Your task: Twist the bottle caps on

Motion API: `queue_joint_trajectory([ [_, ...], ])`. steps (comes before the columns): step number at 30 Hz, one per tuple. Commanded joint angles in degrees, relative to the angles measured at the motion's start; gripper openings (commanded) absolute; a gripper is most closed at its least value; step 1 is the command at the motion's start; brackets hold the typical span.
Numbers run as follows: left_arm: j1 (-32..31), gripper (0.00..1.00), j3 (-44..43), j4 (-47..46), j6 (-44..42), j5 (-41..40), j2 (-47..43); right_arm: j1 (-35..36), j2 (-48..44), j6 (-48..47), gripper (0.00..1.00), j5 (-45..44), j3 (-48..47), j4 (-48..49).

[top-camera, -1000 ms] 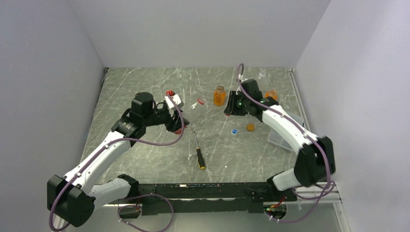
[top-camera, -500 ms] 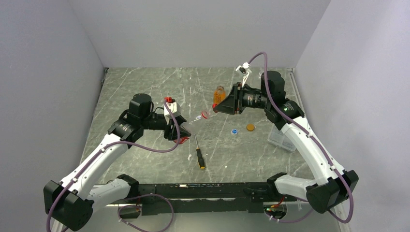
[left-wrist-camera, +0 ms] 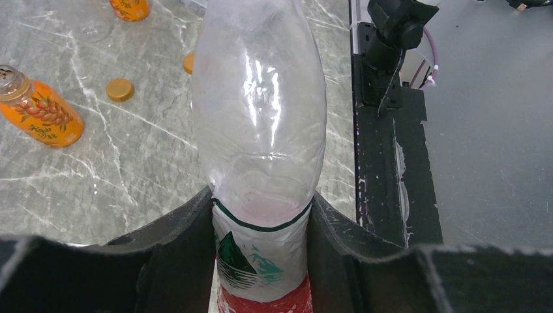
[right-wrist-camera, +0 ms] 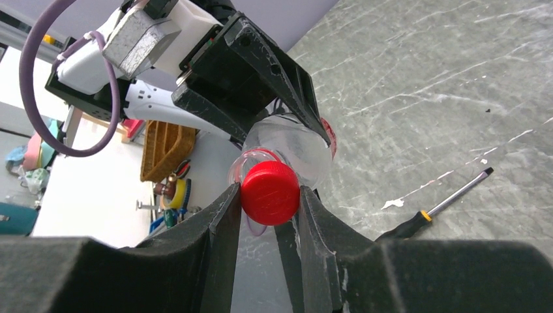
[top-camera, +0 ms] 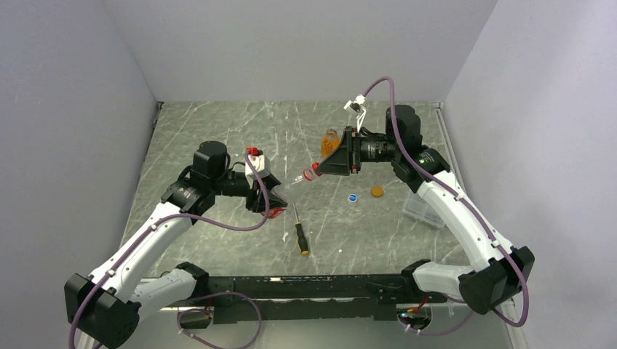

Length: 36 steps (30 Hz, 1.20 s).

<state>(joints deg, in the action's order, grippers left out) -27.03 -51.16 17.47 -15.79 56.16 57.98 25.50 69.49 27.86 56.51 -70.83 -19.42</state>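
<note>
The left hand (left-wrist-camera: 261, 218) gripped the empty clear plastic bottle (left-wrist-camera: 261, 117). The right hand (right-wrist-camera: 269, 199) was clenched on a red cap (right-wrist-camera: 270, 189) at its mouth. An orange-filled bottle (left-wrist-camera: 40, 116) sat on the surface (left-wrist-camera: 150, 163).

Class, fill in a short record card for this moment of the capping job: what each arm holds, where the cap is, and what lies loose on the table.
Left fingers: shut on clear plastic bottle with red-white label, neck pointing toward the right arm
Right fingers: shut on red round plastic cap
Cap position: at the bottle's mouth; whether it is threaded on cannot be told
Loose on grey marble table: small round orange cap, blue cap with white centre, black-and-orange-handled screwdriver
</note>
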Motion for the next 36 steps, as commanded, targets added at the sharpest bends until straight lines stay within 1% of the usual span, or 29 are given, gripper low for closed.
queue_joint_trajectory([
  [1, -0.1, 0.30, -2.2, -2.0, -1.0, 2.8, -0.4, 0.3, -0.5, -0.4, 0.20, 2.8, -2.6, 2.4],
  [8, -0.1, 0.22, -2.5, -2.0, -1.1, 3.0, 0.4, 1.6, -0.4, -2.2, 0.20, 3.6, -2.9, 0.4],
  [17, -0.2, 0.10, -3.2, -0.5, -2.0, 3.5, 1.1, 3.5, 0.0, -5.9, 0.20, 3.0, -4.4, -4.1],
  [23, -1.7, 0.01, -5.3, 4.8, -5.1, 2.4, 2.7, 4.9, 0.6, -10.3, 0.19, 0.5, -6.4, -10.1],
  [31, -2.8, 0.00, -5.7, 5.5, -5.7, -0.2, 2.8, 6.6, 1.8, -14.6, 0.19, -4.0, -9.0, -17.2],
  [36, -2.9, 0.00, -5.8, 5.4, -5.2, -1.2, 3.1, 7.2, 1.6, -14.7, 0.18, -4.5, -9.1, -17.9],
])
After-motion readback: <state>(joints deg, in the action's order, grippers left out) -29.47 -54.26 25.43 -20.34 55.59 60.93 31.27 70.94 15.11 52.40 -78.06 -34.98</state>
